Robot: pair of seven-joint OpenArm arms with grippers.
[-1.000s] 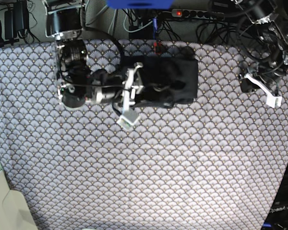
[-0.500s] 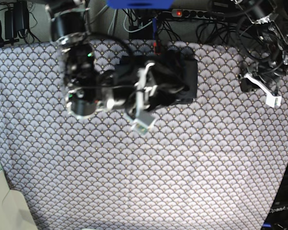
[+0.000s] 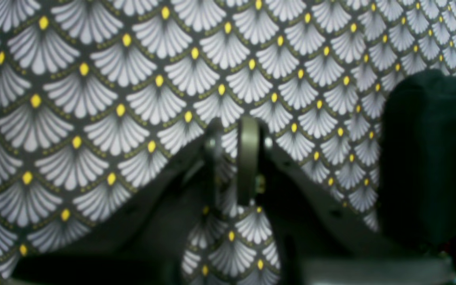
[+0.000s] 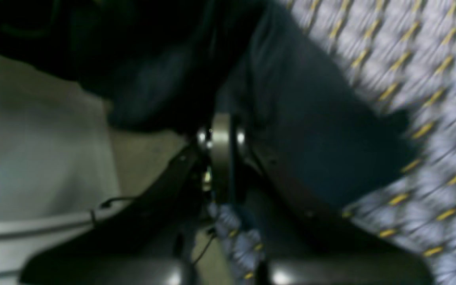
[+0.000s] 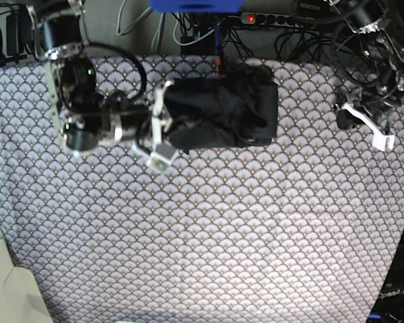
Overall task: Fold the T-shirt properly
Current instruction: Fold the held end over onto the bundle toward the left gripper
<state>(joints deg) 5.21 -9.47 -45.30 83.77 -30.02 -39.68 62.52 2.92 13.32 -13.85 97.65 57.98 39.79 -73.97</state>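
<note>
- The patterned grey scallop-print tablecloth with small yellow dots fills the near part of the base view, with nothing standing on that stretch.
- Further back, the right gripper, a black and silver arm end with pale fingers, is raised at the left edge of the plain black short-sleeved cloth T-shirt.
- In the right wrist view its jaws stand nearly together, the pale metal pads almost meeting; the picture is blurred, and I cannot tell whether any cloth is pinched between them.
- Just ahead of those jaws and to their right the T-shirt lies as a dark bunched mass on the cloth.
- In the base view the T-shirt is folded into a compact, rumpled rectangle near the far edge of the tablecloth, one end beside the right gripper's jaws.
- The left gripper, with white fingers, hangs over the tablecloth well apart from the T-shirt.
- In the left wrist view its jaws are nearly closed with only a slim gap, nothing between them but patterned cloth behind.
- At the back, beyond the tablecloth, runs a black power strip among tangled dark cables.
</note>
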